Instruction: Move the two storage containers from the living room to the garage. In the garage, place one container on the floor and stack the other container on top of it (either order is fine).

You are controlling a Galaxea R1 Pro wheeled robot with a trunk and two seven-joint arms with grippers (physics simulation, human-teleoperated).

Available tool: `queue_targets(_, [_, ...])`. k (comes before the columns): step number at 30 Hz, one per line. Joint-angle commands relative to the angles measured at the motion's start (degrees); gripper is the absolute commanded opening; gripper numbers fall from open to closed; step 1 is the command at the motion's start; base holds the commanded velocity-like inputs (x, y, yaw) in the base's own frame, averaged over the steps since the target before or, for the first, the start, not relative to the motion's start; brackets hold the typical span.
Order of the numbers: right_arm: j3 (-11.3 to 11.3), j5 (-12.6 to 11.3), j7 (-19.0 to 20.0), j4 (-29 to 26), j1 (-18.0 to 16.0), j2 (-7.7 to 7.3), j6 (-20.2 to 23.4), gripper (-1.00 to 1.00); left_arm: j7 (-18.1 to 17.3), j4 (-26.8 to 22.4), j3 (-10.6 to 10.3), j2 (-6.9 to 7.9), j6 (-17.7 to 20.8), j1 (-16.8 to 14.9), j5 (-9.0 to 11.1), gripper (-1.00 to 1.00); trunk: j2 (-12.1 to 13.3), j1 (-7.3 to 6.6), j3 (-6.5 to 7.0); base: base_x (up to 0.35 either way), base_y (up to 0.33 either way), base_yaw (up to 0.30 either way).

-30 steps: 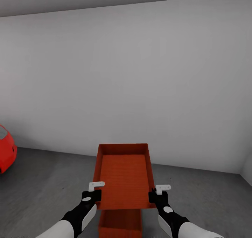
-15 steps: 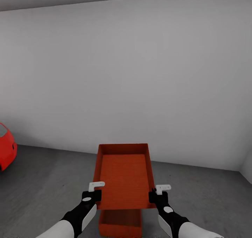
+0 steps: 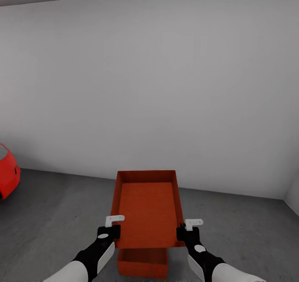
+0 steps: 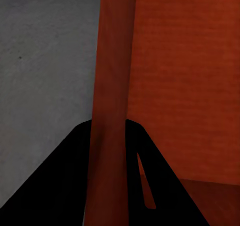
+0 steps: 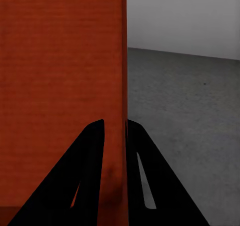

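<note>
1. Lower storage container (image 3: 143, 263): it sits on the concrete floor (image 3: 50, 215) directly under the held one. The held container hides its far part; its near wall shows whole just above the head view's bottom edge. Its contents cannot be made out.
2. Left gripper (image 3: 109, 231): the jaws pinch the left wall of the upper storage container (image 3: 146, 209) near its near corner. In the left wrist view, the left gripper (image 4: 111, 151) has one dark finger on each side of that wall, and the upper storage container (image 4: 185, 81) shows a bare interior.
3. Right gripper (image 3: 187, 232): the jaws pinch the right wall near its near corner. In the right wrist view, the right gripper (image 5: 115, 146) straddles the wall of the upper storage container (image 5: 60, 66).
4. Upper storage container: held level above the lower one, apart from the floor, empty. Its long axis runs away from the robot toward the grey wall (image 3: 166, 87).
5. Red car (image 3: 7, 176): at the far left, cut off by the edge of the head view.
</note>
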Motion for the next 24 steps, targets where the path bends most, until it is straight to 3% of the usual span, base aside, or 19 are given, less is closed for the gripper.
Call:
queue_targets(1, [-0.53,-0.44,0.14,0.58,-0.01,-0.47,-0.11,-1.00,0.50,-0.38,2.58,0.55,0.24,-0.13,-0.50,-1.00,-0.07,0.01,-0.17,0.000,0.000,0.000])
queue_targets(24, [-0.53,-0.44,0.14,0.58,-0.01,-0.47,-0.11,-1.00,0.51,-0.38,2.59,0.55,0.24,-0.10,-0.50,-1.00,-0.07,0.01,-2.27,0.000,0.000,0.000])
